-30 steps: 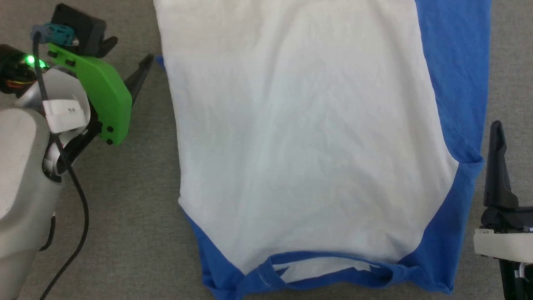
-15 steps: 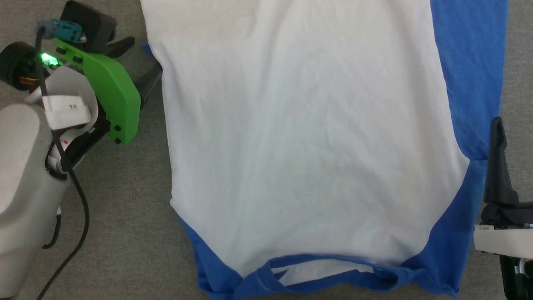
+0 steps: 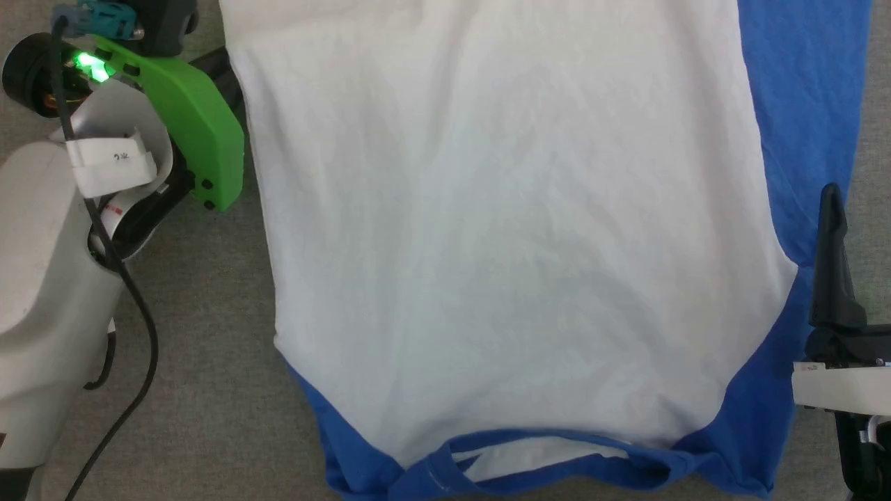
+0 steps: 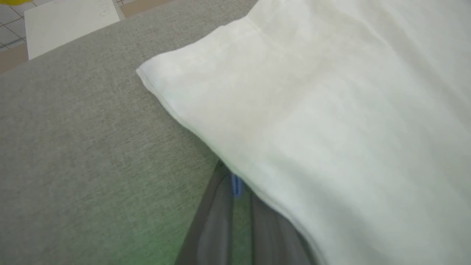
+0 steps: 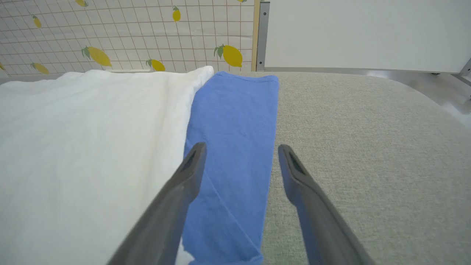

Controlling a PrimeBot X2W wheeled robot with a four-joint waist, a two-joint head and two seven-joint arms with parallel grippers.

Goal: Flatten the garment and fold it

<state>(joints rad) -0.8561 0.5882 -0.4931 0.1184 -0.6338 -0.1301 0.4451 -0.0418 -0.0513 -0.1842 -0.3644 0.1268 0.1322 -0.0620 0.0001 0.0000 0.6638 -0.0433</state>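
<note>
Two grippers flank the garment (image 3: 501, 243), which lies flat on the grey surface (image 3: 209, 348), blue collar (image 3: 626, 470) nearest the robot. The right gripper (image 5: 239, 151) stands beside the blue sleeve (image 5: 235, 110), fingers (image 5: 176, 198) spread wide. Farther up, the left gripper (image 4: 235, 186) is closing on the other blue sleeve, under the garment's left edge.

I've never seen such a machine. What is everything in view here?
Shirt: one, white with blue sleeves, spread on the table.
Table: one, grey, under the shirt.
Wall: one, white tiles with yellow lemons, behind the table.
Paper: one, white, past the table's edge.
Cable: one, black, along the left arm.
Left gripper: one, dark, closing on the blue sleeve under the shirt's left edge.
Right gripper: one, dark, open, beside the right blue sleeve.
</note>
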